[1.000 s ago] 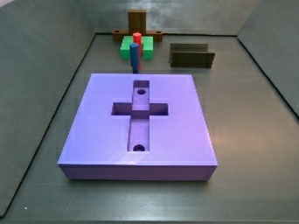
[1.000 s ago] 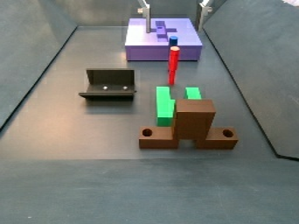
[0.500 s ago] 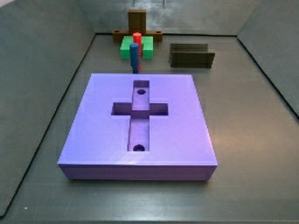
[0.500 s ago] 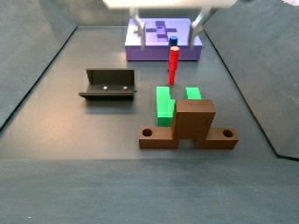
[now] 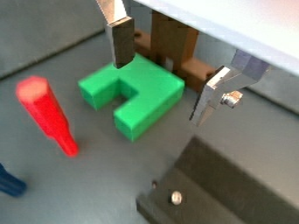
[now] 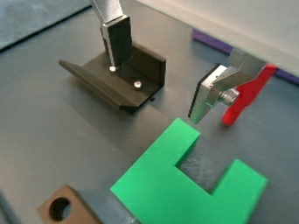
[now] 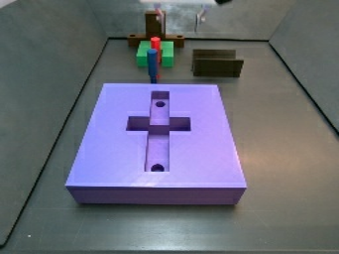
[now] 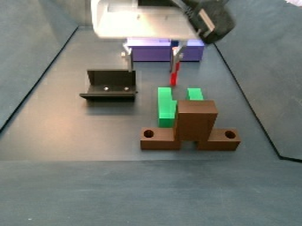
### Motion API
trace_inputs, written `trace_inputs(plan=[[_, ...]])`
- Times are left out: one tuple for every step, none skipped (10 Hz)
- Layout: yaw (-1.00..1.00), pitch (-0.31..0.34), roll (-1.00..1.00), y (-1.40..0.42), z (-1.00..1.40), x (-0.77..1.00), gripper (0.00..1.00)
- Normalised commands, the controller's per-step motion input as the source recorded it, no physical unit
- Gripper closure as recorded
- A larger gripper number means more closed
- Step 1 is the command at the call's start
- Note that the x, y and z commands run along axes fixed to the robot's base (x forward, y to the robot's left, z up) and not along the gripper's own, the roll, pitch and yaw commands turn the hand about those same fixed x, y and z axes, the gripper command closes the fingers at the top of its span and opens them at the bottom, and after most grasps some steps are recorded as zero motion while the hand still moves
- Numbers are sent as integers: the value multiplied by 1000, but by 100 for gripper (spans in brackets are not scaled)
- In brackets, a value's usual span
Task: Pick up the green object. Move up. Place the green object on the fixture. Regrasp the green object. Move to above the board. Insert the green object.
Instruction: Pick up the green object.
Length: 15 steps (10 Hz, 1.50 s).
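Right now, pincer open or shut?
Open. In a wrist view the pincer hangs above the green object, its two silver fingers spread wide apart with nothing between them.

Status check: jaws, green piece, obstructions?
Gripper above the green object, jaws open, empty. Piece on floor, ungrasped. Red-tipped peg and brown stand close beside it.

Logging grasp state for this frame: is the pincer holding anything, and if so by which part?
Nothing is held. The pincer is open above the green object, whose piece lies on the floor below, not between, the fingers.
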Motion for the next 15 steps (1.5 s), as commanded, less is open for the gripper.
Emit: trace_inputs(plan=[[0,-19,0,-123,-1000,46,0],[0,-3,0,-29,-669,-269,0],[0,-11,-6,0,-577,-354,0],[-37,0,-23,0,-517,-86,0],[-80,0,-7,0,-329,0,0],[-54,4,0,0,-180,0,0],[0,27,-3,63,-3,0,0],[0,-16,0,0,-26,0,0],[0,0,0,0,-206,-106,0],[0,0,0,0,-160,-34,0],[0,0,0,0,-134,-37,0],[0,0,0,0,-20,0,0],[0,0,24,0,-194,-103,0],[0,0,0,0,0,0,0],[0,0,0,0,0,0,100]])
